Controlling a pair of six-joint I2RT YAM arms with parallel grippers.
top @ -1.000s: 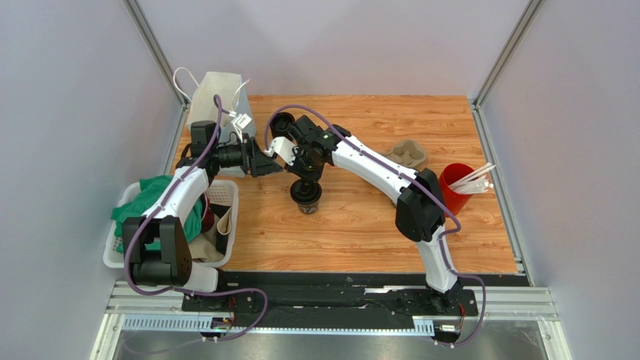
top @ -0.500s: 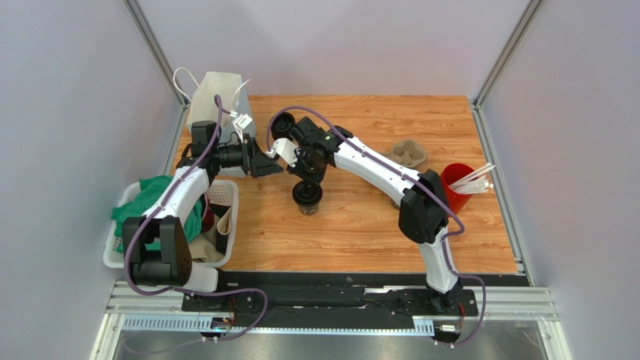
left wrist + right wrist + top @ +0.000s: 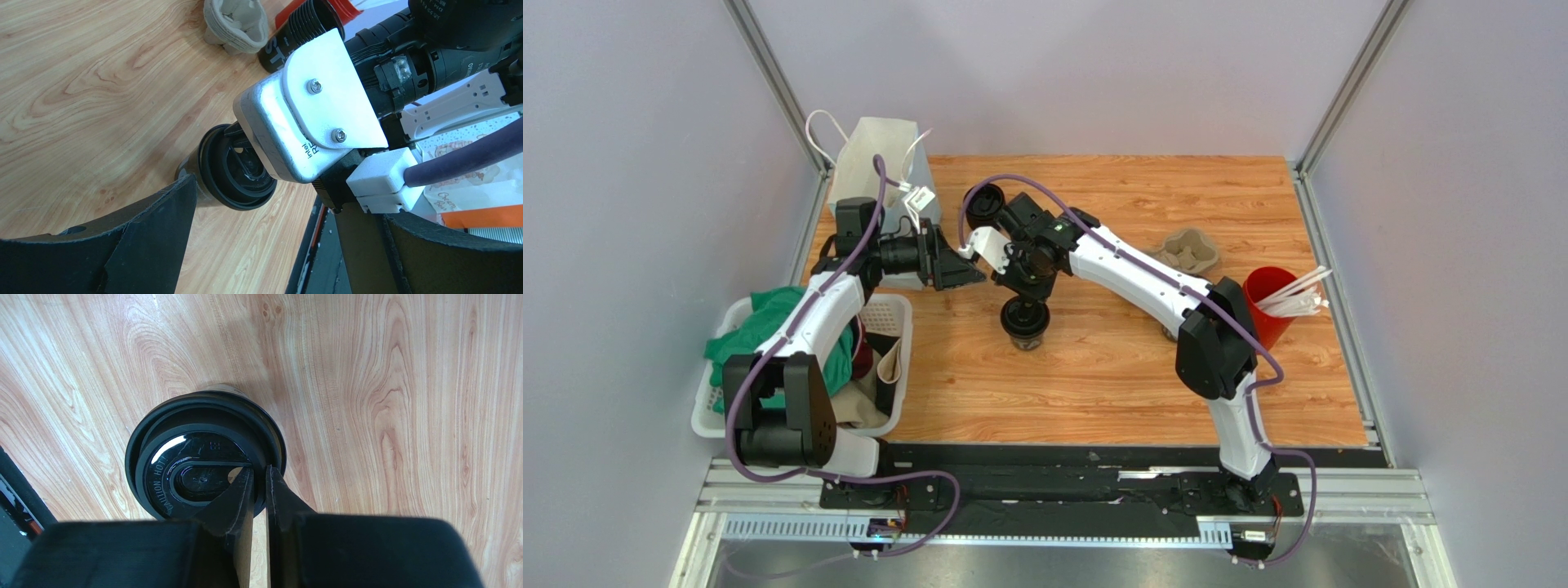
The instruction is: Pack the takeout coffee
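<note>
The right gripper (image 3: pixel 259 478) reaches straight down over a wooden table (image 3: pixel 1136 355), its jaws narrowed to a slit and pinching the rim of the black lid (image 3: pixel 184 478) on the coffee cup (image 3: pixel 1024 324). One finger presses inside the lid's raised edge and the other outside it. The cup sits directly beneath the tool, and the wrist view looks down on the lid; the base rests on the wood.

The left gripper (image 3: pixel 962 266) hangs just beside the right wrist, level with it, jaws spread wide and holding nothing. Through the gap between its fingers, the cup shows below the right arm's camera housing.

A cardboard cup tray (image 3: pixel 1187 252) lies well apart from the held cup, on the far side of the right arm, with a red cup (image 3: pixel 1268 304) of white straws beyond it. Behind the left arm are a white basket (image 3: pixel 719 410) of cloth and a paper bag (image 3: pixel 873 147).
</note>
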